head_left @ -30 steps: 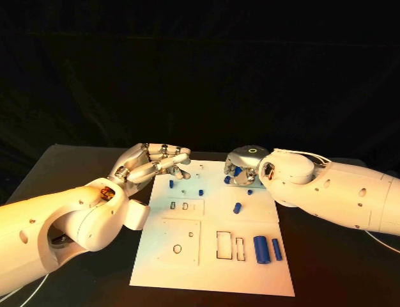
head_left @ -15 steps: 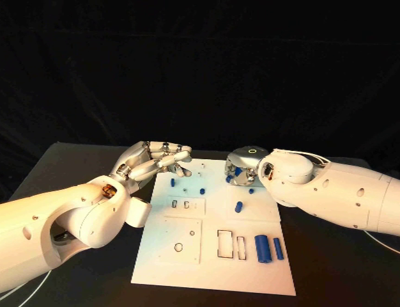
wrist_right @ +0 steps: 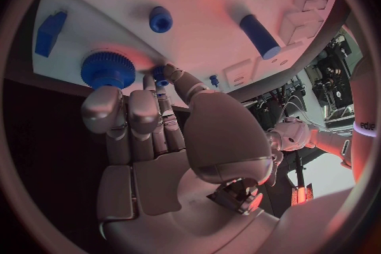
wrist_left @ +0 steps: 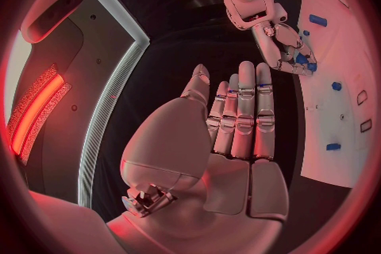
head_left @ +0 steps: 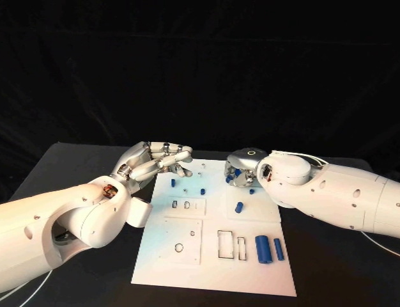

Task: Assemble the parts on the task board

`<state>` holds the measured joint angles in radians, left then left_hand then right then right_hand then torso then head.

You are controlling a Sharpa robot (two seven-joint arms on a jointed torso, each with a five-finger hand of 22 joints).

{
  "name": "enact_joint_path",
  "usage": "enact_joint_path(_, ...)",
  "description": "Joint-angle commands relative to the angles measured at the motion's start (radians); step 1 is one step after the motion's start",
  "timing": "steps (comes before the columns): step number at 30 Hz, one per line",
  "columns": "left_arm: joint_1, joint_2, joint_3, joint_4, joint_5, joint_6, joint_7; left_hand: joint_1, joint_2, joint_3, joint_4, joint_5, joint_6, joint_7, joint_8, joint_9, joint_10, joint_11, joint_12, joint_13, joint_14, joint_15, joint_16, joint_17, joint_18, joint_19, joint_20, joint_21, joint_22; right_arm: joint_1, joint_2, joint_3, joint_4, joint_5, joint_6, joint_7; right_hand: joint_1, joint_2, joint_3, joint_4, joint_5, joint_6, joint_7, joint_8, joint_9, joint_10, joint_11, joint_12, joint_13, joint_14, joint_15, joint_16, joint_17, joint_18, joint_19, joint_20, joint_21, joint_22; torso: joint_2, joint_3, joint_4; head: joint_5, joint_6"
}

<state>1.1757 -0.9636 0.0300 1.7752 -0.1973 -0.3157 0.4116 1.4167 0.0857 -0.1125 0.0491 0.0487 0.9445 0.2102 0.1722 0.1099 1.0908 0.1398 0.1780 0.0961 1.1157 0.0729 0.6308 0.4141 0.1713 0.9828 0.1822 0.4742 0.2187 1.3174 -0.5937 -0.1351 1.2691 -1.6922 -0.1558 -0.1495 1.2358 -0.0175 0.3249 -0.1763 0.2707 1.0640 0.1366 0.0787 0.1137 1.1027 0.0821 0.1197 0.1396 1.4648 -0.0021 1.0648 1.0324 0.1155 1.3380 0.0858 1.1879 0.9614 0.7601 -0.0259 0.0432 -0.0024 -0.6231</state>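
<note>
The left robot hand (head_left: 156, 160) hangs over the far left corner of the task board (head_left: 209, 268), its arm coming in low from the near left of the worktop (head_left: 62, 160). In the head view its fingers are curled loosely inward; the left wrist view shows the left robot hand's fingers (wrist_left: 242, 114) laid straight side by side, with the thumb apart from them and nothing between them.

The right robot hand (head_left: 239, 173) is at the far right edge of the task board, wrist bent down and palm toward the plate, its thick white forearm crossing in from the right edge of the worktop. In the right wrist view its thumb and fingertips close on a small blue piece beside a blue toothed wheel (wrist_right: 107, 70) that stands at the board's edge; whether they grip the piece cannot be told.

Near that wheel the right wrist view shows a small blue block (wrist_right: 49, 32), a short blue peg (wrist_right: 160, 19) and a blue cylinder (wrist_right: 260, 36) lying on the board. In the head view two small blue pieces (head_left: 187, 187) stand near the far left of the board, another blue piece (head_left: 239, 206) lies toward its right edge, and two blue cylinders (head_left: 268, 248) lie side by side near the near right corner, beside rectangular slots (head_left: 229, 245).
</note>
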Motion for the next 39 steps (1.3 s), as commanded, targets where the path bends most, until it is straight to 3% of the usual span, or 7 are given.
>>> enact_joint_path(1, 0.001, 0.002, 0.001, -0.001, 0.005, 0.017, 0.005, -0.001, 0.010, -0.004, 0.000, 0.001, -0.008, -0.002, -0.006, -0.001, -0.009, 0.000, -0.003, -0.001, -0.007, 0.000, -0.004, 0.001, 0.007, -0.009, 0.001, -0.002, -0.002, -0.006, 0.004, -0.002, -0.004, 0.003, 0.006, 0.007, 0.004, -0.001, 0.008, 0.001, -0.005, 0.009, -0.001, -0.001, 0.002, 0.009, -0.001, 0.006, -0.001, 0.034, 0.000, 0.005, 0.003, -0.008, -0.005, 0.003, 0.005, 0.004, 0.001, 0.0006, 0.0010, 0.004, -0.005)
enact_joint_path(7, 0.001, 0.002, 0.001, -0.003, 0.007, 0.016, 0.003, -0.001, 0.011, -0.004, 0.001, 0.001, -0.009, -0.002, -0.006, -0.001, -0.010, 0.000, -0.003, -0.001, -0.008, 0.000, -0.005, 0.001, 0.007, -0.010, 0.001, -0.002, -0.002, -0.009, -0.002, -0.002, 0.000, 0.001, -0.041, 0.010, 0.028, 0.020, 0.040, 0.008, -0.015, 0.054, -0.013, 0.020, 0.018, 0.044, -0.013, 0.021, 0.003, 0.035, -0.009, 0.027, 0.017, -0.012, 0.002, -0.002, 0.027, 0.036, 0.002, 0.0003, 0.0050, 0.004, -0.011)
enact_joint_path(10, 0.001, 0.001, 0.001, -0.004, 0.008, 0.016, 0.002, -0.001, 0.011, -0.004, 0.001, 0.001, -0.009, -0.002, -0.006, -0.001, -0.010, 0.000, -0.003, -0.001, -0.008, 0.000, -0.005, 0.001, 0.007, -0.010, 0.001, -0.002, -0.002, -0.009, -0.011, -0.002, 0.010, -0.001, -0.078, 0.011, 0.040, 0.026, 0.055, 0.009, -0.042, 0.067, -0.017, 0.026, 0.026, 0.059, -0.018, 0.026, 0.005, 0.036, -0.014, 0.038, 0.026, -0.014, 0.007, -0.005, 0.039, 0.055, 0.002, 0.0006, 0.0030, 0.006, -0.010)
enact_joint_path(17, 0.001, 0.000, 0.001, -0.010, 0.011, 0.015, 0.000, -0.001, 0.013, -0.003, 0.001, 0.001, -0.009, -0.001, -0.007, -0.001, -0.010, 0.001, -0.004, -0.001, -0.009, 0.001, -0.005, 0.001, 0.007, -0.011, 0.002, -0.003, -0.002, -0.003, -0.031, 0.000, 0.043, 0.005, -0.152, -0.002, 0.037, 0.016, 0.059, 0.016, -0.054, 0.072, -0.019, 0.028, 0.033, 0.065, -0.020, 0.026, 0.006, 0.036, -0.016, 0.048, 0.031, -0.015, 0.007, -0.007, 0.046, 0.065, 0.000, 0.0002, 0.0002, 0.007, -0.007)
enact_joint_path(22, 0.002, 0.001, 0.001, -0.019, 0.014, 0.014, 0.000, 0.000, 0.015, -0.002, 0.000, 0.001, -0.010, -0.001, -0.007, -0.002, -0.011, 0.001, -0.004, -0.001, -0.009, 0.001, -0.005, 0.001, 0.007, -0.011, 0.002, -0.003, -0.002, 0.010, -0.026, 0.001, 0.051, 0.000, -0.199, -0.031, 0.032, 0.010, 0.060, 0.023, -0.057, 0.065, -0.018, 0.023, 0.035, 0.064, -0.019, 0.024, 0.005, 0.036, -0.015, 0.054, 0.036, -0.016, 0.007, -0.008, 0.049, 0.070, -0.001, -0.0003, 0.0025, -0.008, -0.004)
enact_joint_path(29, 0.002, 0.003, 0.001, -0.035, 0.019, 0.013, 0.001, -0.001, 0.015, -0.003, 0.001, 0.001, -0.011, -0.001, -0.008, -0.002, -0.012, 0.001, -0.005, -0.001, -0.010, 0.001, -0.005, 0.001, 0.007, -0.012, 0.002, -0.003, -0.002, 0.019, 0.027, 0.002, -0.006, 0.001, -0.235, -0.052, 0.028, 0.007, 0.061, 0.027, -0.059, 0.064, -0.019, 0.022, 0.037, 0.064, -0.019, 0.023, 0.005, 0.036, -0.014, 0.054, 0.034, -0.016, 0.006, -0.007, 0.048, 0.070, 0.001, 0.0003, 0.0043, -0.001, 0.008)
enact_joint_path(39, 0.003, 0.003, 0.001, -0.043, 0.022, 0.013, 0.001, 0.000, 0.016, -0.002, 0.000, 0.001, -0.012, 0.000, -0.008, -0.002, -0.013, 0.002, -0.005, -0.001, -0.012, 0.002, -0.006, 0.001, 0.007, -0.013, 0.003, -0.004, -0.003, 0.016, 0.104, 0.003, -0.087, 0.021, -0.248, -0.047, 0.027, 0.005, 0.061, 0.029, -0.060, 0.063, -0.018, 0.021, 0.037, 0.063, -0.019, 0.022, 0.005, 0.036, -0.014, 0.057, 0.037, -0.016, 0.006, -0.007, 0.049, 0.072, 0.006, -0.0016, 0.0044, 0.007, 0.010)
